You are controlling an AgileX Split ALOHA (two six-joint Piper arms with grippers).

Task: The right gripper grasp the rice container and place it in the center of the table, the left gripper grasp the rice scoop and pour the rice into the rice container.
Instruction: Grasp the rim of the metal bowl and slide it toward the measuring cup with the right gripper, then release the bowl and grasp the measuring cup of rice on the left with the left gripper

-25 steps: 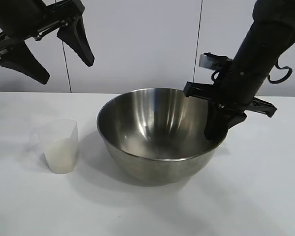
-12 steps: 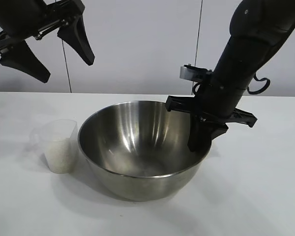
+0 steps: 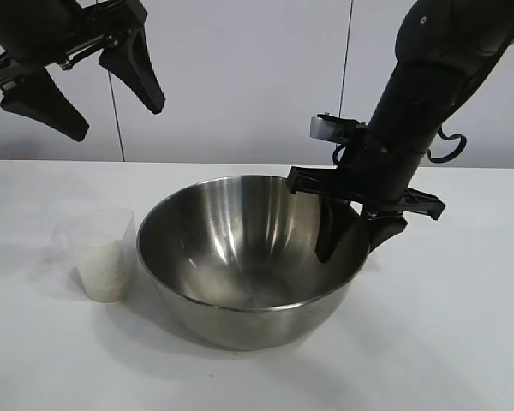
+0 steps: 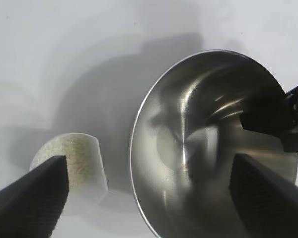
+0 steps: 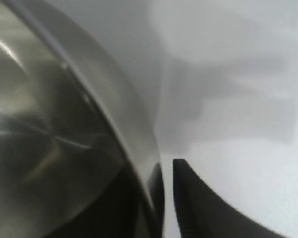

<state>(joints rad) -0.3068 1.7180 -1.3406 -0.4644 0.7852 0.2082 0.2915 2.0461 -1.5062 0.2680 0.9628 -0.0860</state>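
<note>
I had the right gripper (image 3: 353,233) spread astride the rice container (image 3: 244,257) rim, one finger inside and one outside, to free it. The left gripper (image 3: 81,90) hung wide open above the rice scoop (image 3: 101,254), ready for the grasp.

Lab: bare white table (image 3: 463,342), plain wall (image 3: 240,77)

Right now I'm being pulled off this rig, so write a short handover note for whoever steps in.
Right gripper: jaws parted astride the rice container's right rim, one finger inside, one outside.
Left gripper: open, raised above the table's left side, holding nothing.
Rice scoop: upright just left of the container, part-filled with rice.
Done: container stands mid-table.
Left: clear the right arm, grasp the scoop, pour the rice in.
</note>
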